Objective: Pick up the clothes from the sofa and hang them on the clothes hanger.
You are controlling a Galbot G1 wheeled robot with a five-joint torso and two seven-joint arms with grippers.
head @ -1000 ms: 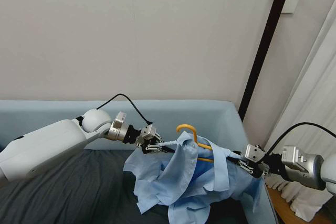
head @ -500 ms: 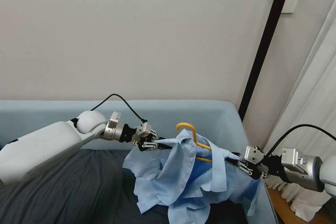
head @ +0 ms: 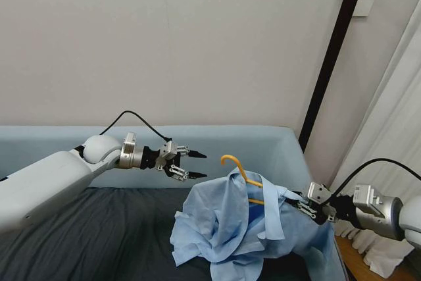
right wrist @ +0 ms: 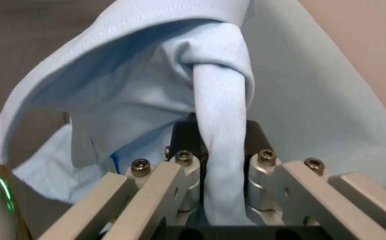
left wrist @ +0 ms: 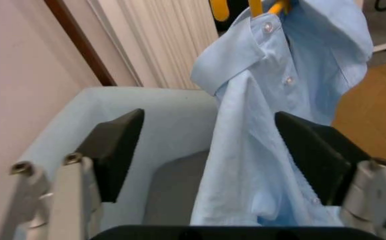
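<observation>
A light blue shirt (head: 230,225) hangs over a yellow hanger (head: 241,172) above the dark seat of the sofa (head: 79,241). My right gripper (head: 301,206) is shut on a fold of the shirt (right wrist: 221,150) at its right side, next to the hanger. My left gripper (head: 197,166) is open and empty, held apart from the shirt to its upper left. Seen from the left wrist, the collar and buttoned front (left wrist: 273,100) hang between the spread fingers (left wrist: 116,150), farther off.
The sofa has a pale blue back and right arm (head: 283,146). A dark rack post (head: 332,57) rises at the right, with a white curtain (head: 395,136) behind it. A wooden floor (head: 358,261) lies beside the sofa.
My left gripper let go of the shirt, opened and drew back to the left. The released side of the shirt dropped lower onto the hanger. The right gripper stayed put.
</observation>
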